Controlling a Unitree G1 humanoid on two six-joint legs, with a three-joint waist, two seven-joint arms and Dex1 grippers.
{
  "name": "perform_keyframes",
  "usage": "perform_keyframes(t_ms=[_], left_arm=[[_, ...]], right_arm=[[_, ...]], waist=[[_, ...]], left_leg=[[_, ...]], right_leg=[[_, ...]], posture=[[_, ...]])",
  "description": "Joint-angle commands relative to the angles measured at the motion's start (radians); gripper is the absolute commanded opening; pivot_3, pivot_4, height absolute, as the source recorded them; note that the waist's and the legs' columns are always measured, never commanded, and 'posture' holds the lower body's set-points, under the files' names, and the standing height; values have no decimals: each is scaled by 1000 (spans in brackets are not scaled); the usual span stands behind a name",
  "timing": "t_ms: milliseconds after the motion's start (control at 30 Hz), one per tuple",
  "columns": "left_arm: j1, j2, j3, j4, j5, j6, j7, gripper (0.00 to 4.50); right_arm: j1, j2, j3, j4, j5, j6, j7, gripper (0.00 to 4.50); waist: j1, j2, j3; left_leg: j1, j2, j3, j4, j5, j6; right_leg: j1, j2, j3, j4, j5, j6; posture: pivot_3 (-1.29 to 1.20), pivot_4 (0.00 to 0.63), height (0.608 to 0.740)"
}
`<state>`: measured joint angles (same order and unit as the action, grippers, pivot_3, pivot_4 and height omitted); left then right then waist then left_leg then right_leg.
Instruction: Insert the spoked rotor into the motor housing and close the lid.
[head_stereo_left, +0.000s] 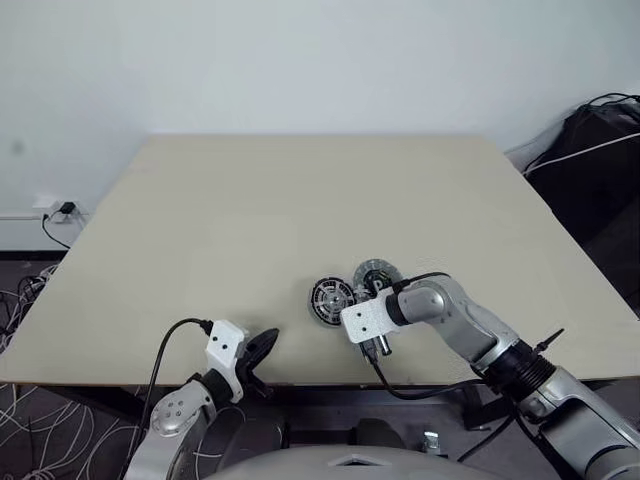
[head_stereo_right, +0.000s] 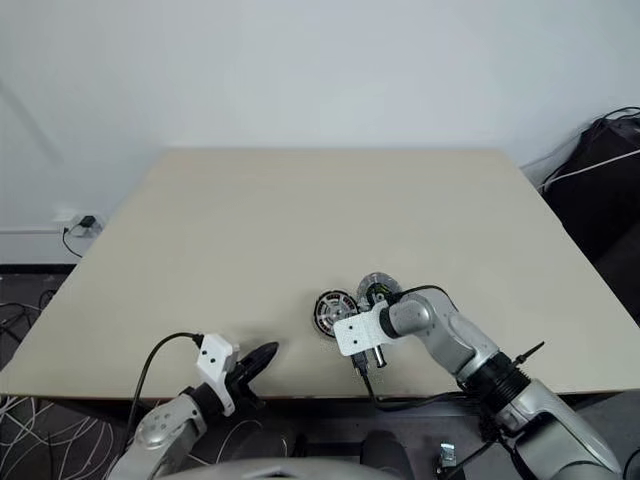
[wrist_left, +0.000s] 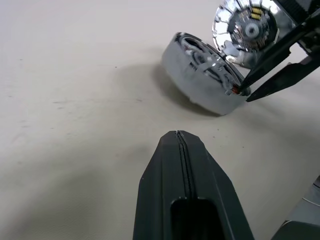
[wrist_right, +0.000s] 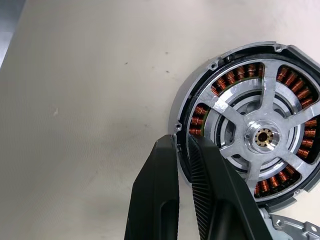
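Note:
The motor housing (wrist_right: 176, 112), grey-walled with copper windings, lies flat near the table's front edge (head_stereo_left: 330, 298). The spoked rotor (wrist_right: 263, 136) sits inside it, silver spokes and hub facing up. My right gripper (wrist_right: 181, 141) is shut on the housing's rim, one finger outside the wall and the other over the windings; the pinch also shows in the left wrist view (wrist_left: 242, 94). The lid (head_stereo_left: 380, 270) rests just behind the housing, touching or almost touching it (wrist_left: 245, 25). My left gripper (head_stereo_left: 262, 350) is shut and empty, low at the front edge, left of the housing.
The beige table (head_stereo_left: 300, 200) stretches back to a white wall. A black bag (head_stereo_left: 600, 150) stands off its right rear corner. Cables (head_stereo_left: 25, 300) lie on the floor at the left. A black cable (head_stereo_left: 385, 380) loops from my right wrist over the front edge.

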<state>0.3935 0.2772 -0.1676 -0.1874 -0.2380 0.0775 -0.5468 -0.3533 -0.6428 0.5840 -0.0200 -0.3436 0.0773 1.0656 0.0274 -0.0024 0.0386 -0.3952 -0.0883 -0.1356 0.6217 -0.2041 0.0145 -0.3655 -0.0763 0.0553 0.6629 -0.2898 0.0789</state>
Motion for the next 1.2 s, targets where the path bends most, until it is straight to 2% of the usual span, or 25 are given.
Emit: perform_keyframes(t_ms=[33, 267, 367, 600, 967, 1200], left_arm=[[-11, -5, -1, -21, -2, -6, -1, 0], [-12, -4, -7, -39, -3, 8, 1, 0], [-17, -3, -10, -44, -3, 17, 0, 0], [-21, -3, -13, -50, -3, 25, 2, 0], [-16, 0, -3, -50, -4, 20, 4, 0], [-18, -1, 1, -30, -2, 6, 0, 0]], right_arm=[[20, -31, -51, -105, 50, 68, 55, 100], [98, -49, -81, -287, 159, 236, 139, 100], [107, -22, -89, -325, 190, 310, 122, 100], [91, 83, -70, -285, 166, 425, -11, 100], [53, 78, -8, -235, 131, 448, -31, 100], [54, 131, -27, -255, 186, 459, -61, 2391]], waist=[[5, 0, 0], [9, 0, 0], [8, 0, 1], [4, -1, 1], [5, 0, 1], [2, 0, 1]], left_leg=[[0, 0, 0, 0, 0, 0], [-1, 0, 0, -1, -1, 1], [-1, 1, 0, -1, -1, 1], [-1, 1, 0, 0, -1, 1], [-1, 0, 1, 0, -1, 1], [-1, 1, 0, -1, -1, 1]], right_leg=[[0, 0, 0, 0, 0, 0], [-1, -2, 0, -1, 0, -1], [-1, -2, 0, -1, -1, 0], [-1, -2, 0, -1, 0, 0], [-1, -1, 0, -1, 0, 0], [-1, -1, 0, -1, 0, 0]], posture=[[0, 0, 740], [0, 0, 740], [0, 0, 740], [0, 0, 740], [0, 0, 740], [0, 0, 740]])
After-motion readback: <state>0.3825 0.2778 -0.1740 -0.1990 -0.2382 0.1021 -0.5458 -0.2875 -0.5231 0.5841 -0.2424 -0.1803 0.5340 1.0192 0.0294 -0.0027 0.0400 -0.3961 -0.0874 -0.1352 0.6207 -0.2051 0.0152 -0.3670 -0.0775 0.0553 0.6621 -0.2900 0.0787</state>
